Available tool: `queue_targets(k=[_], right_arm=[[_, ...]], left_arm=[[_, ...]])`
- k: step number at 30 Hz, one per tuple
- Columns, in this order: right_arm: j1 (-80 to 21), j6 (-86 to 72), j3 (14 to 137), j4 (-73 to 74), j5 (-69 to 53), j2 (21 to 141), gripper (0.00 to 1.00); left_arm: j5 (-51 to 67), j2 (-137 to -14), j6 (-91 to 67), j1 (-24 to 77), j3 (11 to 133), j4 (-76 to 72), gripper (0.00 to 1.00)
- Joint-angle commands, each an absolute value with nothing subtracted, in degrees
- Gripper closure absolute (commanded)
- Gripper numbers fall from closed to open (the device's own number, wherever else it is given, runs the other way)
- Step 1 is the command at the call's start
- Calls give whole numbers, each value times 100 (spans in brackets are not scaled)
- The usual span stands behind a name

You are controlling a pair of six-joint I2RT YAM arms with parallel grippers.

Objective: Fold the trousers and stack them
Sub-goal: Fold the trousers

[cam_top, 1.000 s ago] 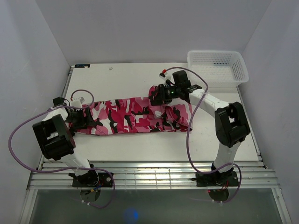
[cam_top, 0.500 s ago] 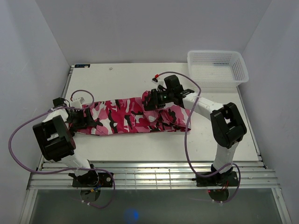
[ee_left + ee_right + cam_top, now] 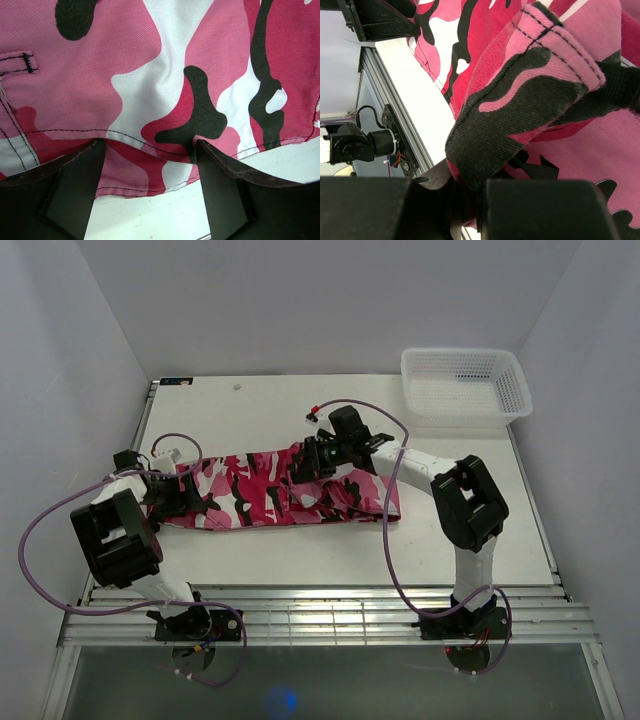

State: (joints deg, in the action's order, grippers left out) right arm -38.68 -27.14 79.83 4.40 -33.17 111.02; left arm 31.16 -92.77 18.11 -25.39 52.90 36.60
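While the twill camouflage trousers (image 3: 265, 498) lay flat across the white table (image 3: 280, 405), the right gripper (image 3: 470, 202) pinched their thick stitched hem fold, the contact hidden; the left gripper (image 3: 149, 152) stood wide open.

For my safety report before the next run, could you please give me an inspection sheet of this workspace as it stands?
Surface: white table, no spills seen.
Job's things: trousers lying lengthwise across the table, right part doubled over toward the middle.
Clutter: white mesh basket at the far right corner, empty.
Claws: left claw open over the trousers' left edge; right claw shut on the raised cloth.
Cables: purple cables loop off both arms; the right one crosses the trousers' right end in the top view.
Surroundings: plain white walls; metal rails at the near edge.
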Motion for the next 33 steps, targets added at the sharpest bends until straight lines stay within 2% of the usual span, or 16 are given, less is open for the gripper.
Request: queue_targets(k=[1, 8, 9, 10, 13, 15, 16, 17, 21, 22, 24, 25, 27, 33], right_arm=[[-3990, -2935, 8332, 176, -3243, 11232, 92], [-4131, -2971, 8604, 70, -3199, 11592, 92], [-4148, -2979, 8639, 70, -3191, 11636, 86], [-4148, -2997, 8640, 70, -3208, 11680, 61], [-4148, -2988, 8709, 70, -3278, 11663, 24], [-4140, -2866, 8797, 70, -3383, 11619, 15], [-4140, -2787, 8920, 140, -3445, 11541, 5], [-4114, -2708, 8956, 184, -3489, 11488, 2], [-3859, -2103, 9158, 614, -3945, 11154, 3], [-3771, -1953, 9132, 711, -4155, 10979, 0], [-3403, -1663, 8939, 1045, -4385, 10820, 8], [-3271, -1357, 8843, 1176, -4568, 10706, 15], [-2867, -916, 8666, 1834, -4623, 10652, 19], [-1882, 1149, 8429, 3592, -3903, 10389, 12]], left_arm=[[3041, -9176, 1872, -2531, 5098, 3841, 15], [3059, -9185, 1881, -2531, 5106, 3823, 15], [3067, -9185, 1872, -2531, 5106, 3823, 15], [3128, -9176, 1855, -2531, 5115, 3832, 15], [3513, -8992, 1863, -2531, 5238, 3981, 14], [3848, -8738, 1872, -2540, 5465, 4200, 14], [4041, -8641, 1881, -2531, 5562, 4279, 13], [4374, -8553, 1872, -2531, 5659, 4341, 12], [5044, -8131, 1758, -2496, 6335, 4579, 12], [5149, -8069, 1706, -2461, 6424, 4579, 13], [5369, -7972, 1600, -2243, 6574, 4518, 14], [5344, -7919, 1382, -2111, 6661, 4465, 14], [5248, -7910, 1153, -1682, 6662, 4212, 15], [4966, -8349, -226, -1293, 6381, 3693, 9]])
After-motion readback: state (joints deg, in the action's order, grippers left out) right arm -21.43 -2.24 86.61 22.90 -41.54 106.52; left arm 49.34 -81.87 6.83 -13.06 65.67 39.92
